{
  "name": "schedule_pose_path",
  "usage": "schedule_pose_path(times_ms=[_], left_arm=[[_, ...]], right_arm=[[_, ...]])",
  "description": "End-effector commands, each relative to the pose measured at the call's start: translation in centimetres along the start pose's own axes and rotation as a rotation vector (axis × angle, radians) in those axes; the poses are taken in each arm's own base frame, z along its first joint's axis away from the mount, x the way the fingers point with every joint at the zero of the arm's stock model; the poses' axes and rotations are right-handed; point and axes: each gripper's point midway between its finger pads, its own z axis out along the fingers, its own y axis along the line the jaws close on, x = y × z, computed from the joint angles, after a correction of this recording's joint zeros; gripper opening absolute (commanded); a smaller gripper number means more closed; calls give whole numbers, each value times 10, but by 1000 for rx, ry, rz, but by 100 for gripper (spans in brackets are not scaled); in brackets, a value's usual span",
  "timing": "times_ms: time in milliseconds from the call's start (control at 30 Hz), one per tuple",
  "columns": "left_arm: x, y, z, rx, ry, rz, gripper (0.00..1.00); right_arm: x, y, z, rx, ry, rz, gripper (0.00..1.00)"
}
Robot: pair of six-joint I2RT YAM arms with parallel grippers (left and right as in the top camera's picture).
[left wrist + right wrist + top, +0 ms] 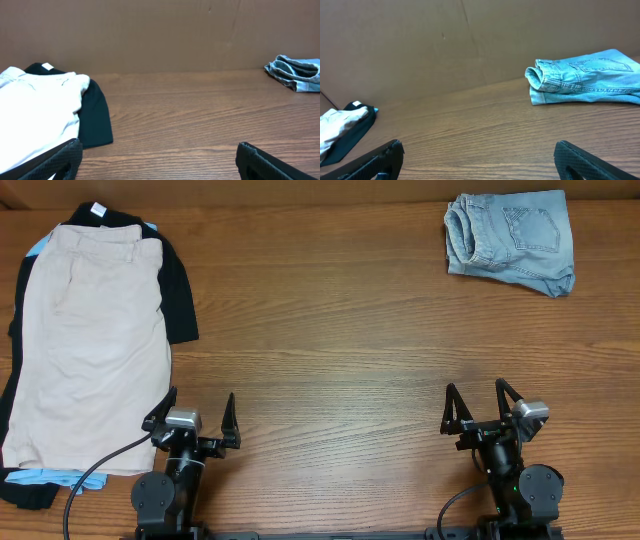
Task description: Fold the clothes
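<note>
The smooth beige shorts (95,350) are laid flat on a black T-shirt (182,290) at the left of the wood-grain table (330,350) — long axis near-to-far, waistband far. The left gripper (200,410) is spread empty just beside their near corner; the right gripper (476,402), likewise spread, is well apart.

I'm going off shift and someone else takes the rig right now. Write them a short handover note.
Left gripper: open, empty, raised at the front, right beside the pile.
Right gripper: open, empty, front right.
Khaki shorts: lying flat at the left of the table, on top of a black T-shirt; neither arm grips them.
Denim shorts: bundled at the far right.
Done: no fold on the khaki shorts that I can confirm.
Left: grasp and fold them.
</note>
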Motion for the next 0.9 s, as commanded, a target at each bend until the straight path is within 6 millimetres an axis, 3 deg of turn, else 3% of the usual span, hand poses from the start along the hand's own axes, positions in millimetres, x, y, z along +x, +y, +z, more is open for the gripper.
schedule_pose_path(times_ms=[0,867], left_arm=[[0,-1,0,1,-6,-16,100],[0,-1,0,0,-7,-16,100]], right_arm=[[3,3,0,-16,2,-1,100],[2,6,0,-34,-2,-2,100]])
